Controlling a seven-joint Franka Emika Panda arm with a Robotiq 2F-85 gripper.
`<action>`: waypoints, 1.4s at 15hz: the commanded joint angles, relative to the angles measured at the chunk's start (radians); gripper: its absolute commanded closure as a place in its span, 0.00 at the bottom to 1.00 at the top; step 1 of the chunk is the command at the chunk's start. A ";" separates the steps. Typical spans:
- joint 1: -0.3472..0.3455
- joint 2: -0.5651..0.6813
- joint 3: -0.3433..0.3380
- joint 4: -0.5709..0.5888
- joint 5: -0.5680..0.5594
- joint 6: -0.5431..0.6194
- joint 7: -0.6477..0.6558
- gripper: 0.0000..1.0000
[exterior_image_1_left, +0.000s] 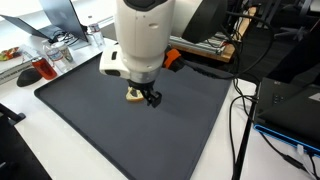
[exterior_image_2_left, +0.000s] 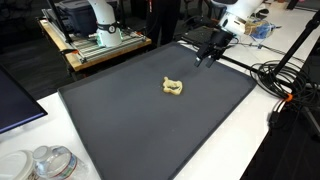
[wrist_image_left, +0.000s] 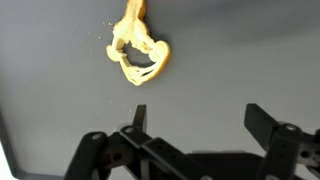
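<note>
jaws wide apart: wrist view and exterior view 2

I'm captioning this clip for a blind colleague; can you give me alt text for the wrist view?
A small, pale yellow, crumpled object lies on a dark grey mat, with a few crumbs beside it. Below it in the picture, the dark tool stands open, apart from the object and holding nothing.

A robotics lab: another robot arm (exterior_image_2_left: 100, 18) on a wooden cart (exterior_image_2_left: 100, 50), loose cables (exterior_image_2_left: 272, 75) alongside.
</note>
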 joint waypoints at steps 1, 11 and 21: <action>-0.008 -0.158 0.021 -0.235 -0.052 0.147 -0.007 0.00; -0.146 -0.463 0.072 -0.698 -0.006 0.461 -0.212 0.00; -0.399 -0.474 0.153 -0.861 0.247 0.670 -0.753 0.00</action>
